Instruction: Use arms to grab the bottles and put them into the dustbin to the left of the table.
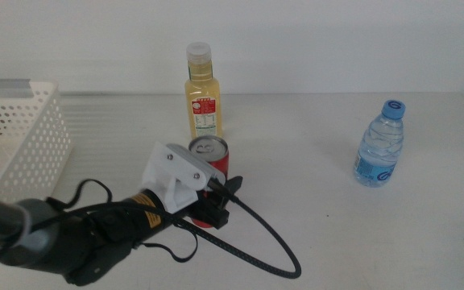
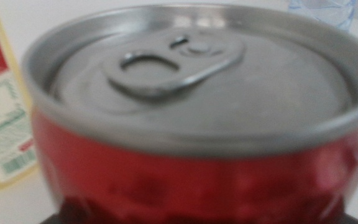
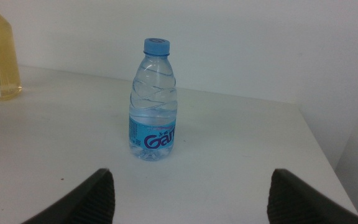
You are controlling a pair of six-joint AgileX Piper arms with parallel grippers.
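The red can (image 2: 197,168) fills the left wrist view, its silver lid and pull tab seen from just above, so close that the jaws of the left gripper (image 1: 218,200) are hidden there. In the middle view the can (image 1: 210,161) stands upright near the table's centre with that gripper pressed low against its base, but whether the jaws are clamped on it or only set around it cannot be told. The juice bottle (image 1: 202,93) stands just behind the can, and it could be knocked over if the can is swung backward on lifting. A low hold may also let the can tip or slip on the way to the basket (image 1: 18,133) at the left edge of the table (image 1: 312,217). The black cable (image 1: 264,242) loops on the tabletop in front and might drag. The water bottle (image 3: 153,102) stands upright well to the right, framed between the widely spread jaws of the right gripper (image 3: 188,199), which waits short of it.
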